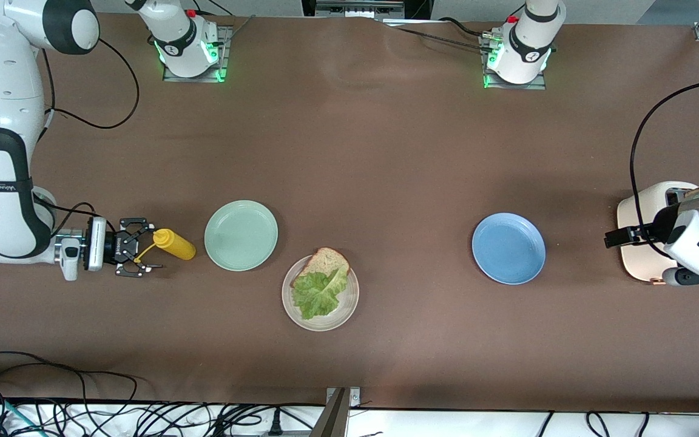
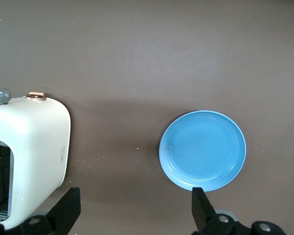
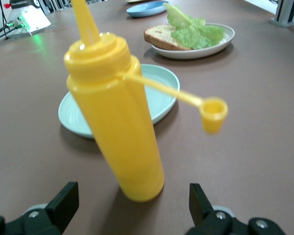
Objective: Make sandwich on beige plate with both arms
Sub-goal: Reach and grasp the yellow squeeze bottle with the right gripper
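Note:
The beige plate (image 1: 346, 308) lies near the front edge of the table and holds one slice of brown bread (image 1: 327, 261) with a ruffled lettuce leaf (image 1: 317, 294) partly over it. The same plate (image 3: 225, 40), bread (image 3: 159, 35) and lettuce (image 3: 195, 34) show in the right wrist view. My right gripper (image 1: 146, 247) (image 3: 132, 200) is low at the table, open, facing an upright yellow squeeze bottle (image 1: 175, 244) (image 3: 115, 117) that stands just ahead of its fingertips, untouched. My left gripper (image 1: 619, 235) (image 2: 135, 208) hangs open and holds nothing, over the table between a toaster and a blue plate.
A mint-green plate (image 1: 241, 235) (image 3: 161, 95) lies beside the bottle, toward the beige plate. The blue plate (image 1: 508, 247) (image 2: 202, 150) lies toward the left arm's end. A cream toaster (image 1: 644, 212) (image 2: 36, 147) stands at that end. The bottle's cap (image 3: 213, 111) dangles open on its tether.

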Controlling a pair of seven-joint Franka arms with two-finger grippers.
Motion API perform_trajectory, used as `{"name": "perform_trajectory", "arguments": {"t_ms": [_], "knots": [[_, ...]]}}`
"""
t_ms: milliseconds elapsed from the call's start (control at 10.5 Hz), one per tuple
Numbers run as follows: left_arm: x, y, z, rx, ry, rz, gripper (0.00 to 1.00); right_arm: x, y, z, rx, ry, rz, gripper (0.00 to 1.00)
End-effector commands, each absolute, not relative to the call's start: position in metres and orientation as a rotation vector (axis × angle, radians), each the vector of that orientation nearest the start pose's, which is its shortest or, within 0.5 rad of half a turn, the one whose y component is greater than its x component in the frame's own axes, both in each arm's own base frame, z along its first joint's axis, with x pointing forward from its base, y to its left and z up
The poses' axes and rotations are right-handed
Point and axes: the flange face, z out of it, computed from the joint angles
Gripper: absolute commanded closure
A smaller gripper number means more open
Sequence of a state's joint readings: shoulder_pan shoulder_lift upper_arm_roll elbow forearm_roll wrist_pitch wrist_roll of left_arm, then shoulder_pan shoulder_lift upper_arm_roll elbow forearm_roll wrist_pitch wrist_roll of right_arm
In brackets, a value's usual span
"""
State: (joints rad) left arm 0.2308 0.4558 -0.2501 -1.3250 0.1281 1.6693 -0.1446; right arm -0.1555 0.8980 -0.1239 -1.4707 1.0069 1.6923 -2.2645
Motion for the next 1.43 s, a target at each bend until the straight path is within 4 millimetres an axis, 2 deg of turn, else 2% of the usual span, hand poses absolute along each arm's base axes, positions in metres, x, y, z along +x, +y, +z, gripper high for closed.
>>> {"name": "perform_trajectory", "arguments": {"t_ms": [0, 286, 381, 477, 667, 763, 953, 1049, 1144, 1239, 1335], "knots": [[0.677, 0.030, 0.474, -3.086, -0.160, 0.150, 0.00, 0.666, -0.073, 0.133, -1.618, -1.489, -0.783, 0.00], [0.676, 0.033, 0.471, -3.083, -0.161, 0.166, 0.00, 0.673, -0.048, 0.129, -1.625, -1.481, -0.809, 0.00], [0.676, 0.034, 0.470, -3.083, -0.166, 0.168, 0.00, 0.674, -0.042, 0.128, -1.632, -1.477, -0.816, 0.10], [0.675, 0.037, 0.471, -3.082, -0.173, 0.166, 0.00, 0.676, -0.039, 0.127, -1.640, -1.482, -0.817, 0.27], [0.675, 0.039, 0.473, -3.081, -0.180, 0.166, 0.00, 0.677, -0.037, 0.128, -1.663, -1.468, -0.804, 0.77], [0.674, 0.043, 0.473, -3.078, -0.187, 0.179, 0.00, 0.676, -0.038, 0.127, -1.676, -1.453, -0.784, 0.96], [0.670, 0.062, 0.478, -3.074, -0.225, 0.182, 0.00, 0.683, -0.034, 0.139, -1.699, -1.527, -0.751, 1.00], [0.669, 0.066, 0.478, -3.076, -0.205, 0.188, 0.00, 0.691, -0.028, 0.164, -1.770, -1.575, -0.680, 1.00], [0.665, 0.077, 0.480, -3.077, -0.180, 0.214, 0.00, 0.695, -0.019, 0.195, -1.887, -1.610, -0.511, 1.00], [0.661, 0.094, 0.484, -3.082, -0.168, 0.222, 0.00, 0.696, -0.005, 0.227, -2.018, -1.628, -0.316, 1.00], [0.656, 0.109, 0.488, -3.083, -0.171, 0.234, 0.00, 0.694, 0.020, 0.257, -2.144, -1.620, -0.156, 1.00]]}}
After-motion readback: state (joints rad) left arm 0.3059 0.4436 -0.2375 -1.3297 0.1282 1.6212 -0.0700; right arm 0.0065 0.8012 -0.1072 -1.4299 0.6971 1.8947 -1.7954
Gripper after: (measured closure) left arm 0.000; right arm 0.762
